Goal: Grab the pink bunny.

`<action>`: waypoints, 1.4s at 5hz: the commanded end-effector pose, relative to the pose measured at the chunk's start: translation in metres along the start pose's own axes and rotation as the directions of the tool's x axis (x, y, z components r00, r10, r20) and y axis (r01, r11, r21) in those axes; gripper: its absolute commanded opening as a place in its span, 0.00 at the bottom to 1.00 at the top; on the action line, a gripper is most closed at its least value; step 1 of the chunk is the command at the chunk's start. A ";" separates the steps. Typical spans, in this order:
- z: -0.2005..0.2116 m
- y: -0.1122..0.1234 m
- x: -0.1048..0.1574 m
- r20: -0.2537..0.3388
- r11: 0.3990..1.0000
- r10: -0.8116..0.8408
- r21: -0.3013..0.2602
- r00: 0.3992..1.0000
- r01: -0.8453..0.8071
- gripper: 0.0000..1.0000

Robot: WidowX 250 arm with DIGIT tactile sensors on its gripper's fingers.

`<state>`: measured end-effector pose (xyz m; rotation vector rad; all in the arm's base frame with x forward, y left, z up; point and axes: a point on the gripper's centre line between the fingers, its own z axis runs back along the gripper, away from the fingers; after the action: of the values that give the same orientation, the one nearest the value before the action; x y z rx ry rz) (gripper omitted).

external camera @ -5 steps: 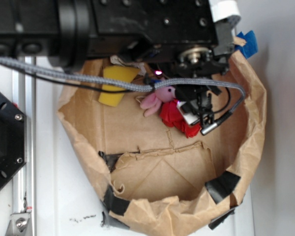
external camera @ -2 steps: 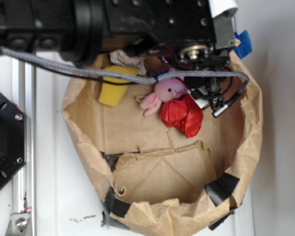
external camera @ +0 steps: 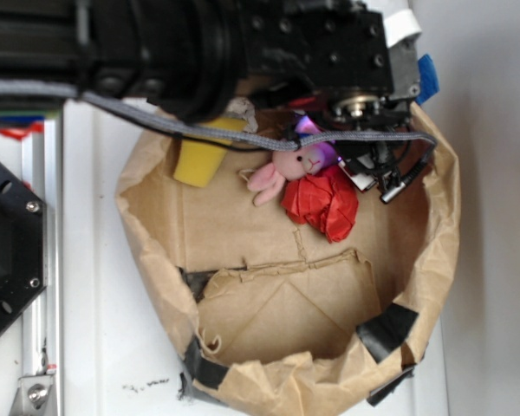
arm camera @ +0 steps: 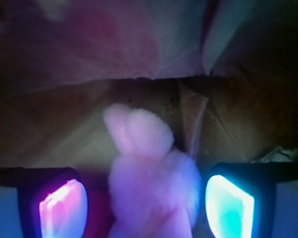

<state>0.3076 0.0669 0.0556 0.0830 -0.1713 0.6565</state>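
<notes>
We look down into a crumpled brown paper bag (external camera: 446, 217) lying open on a white counter (external camera: 95, 329). The pink bunny (external camera: 288, 166) lies near the bag's back wall, touching a bright red paper wad (external camera: 323, 201) just in front of it, with a yellow sponge wedge (external camera: 197, 159) off to one side. Our gripper (arm camera: 144, 206) is low over the bunny; in the wrist view the two fingers (arm camera: 62, 208) stand apart, glowing pink and teal, with the plush body between them and its long ears pointing away from the camera. To grab it well, we judge we should sink a little further so the pads meet the body rather than the ears, keep centred, close gently, and avoid pinching the red wad or the bag wall. We can read no brand, label or writing anywhere.
</notes>
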 end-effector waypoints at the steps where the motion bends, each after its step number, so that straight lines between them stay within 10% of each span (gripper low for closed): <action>1: -0.006 -0.005 0.011 0.066 0.999 0.001 0.041 0.998 -0.004 1.00; 2: -0.010 -0.005 0.008 0.067 0.999 -0.011 0.053 0.998 0.007 1.00; 3: -0.003 -0.003 0.005 0.074 0.999 -0.035 0.031 0.997 0.033 0.00; 7: 0.083 -0.012 -0.033 0.037 0.961 -0.263 -0.077 0.964 0.265 0.00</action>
<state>0.2768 0.0207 0.1144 0.0380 -0.1539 0.3930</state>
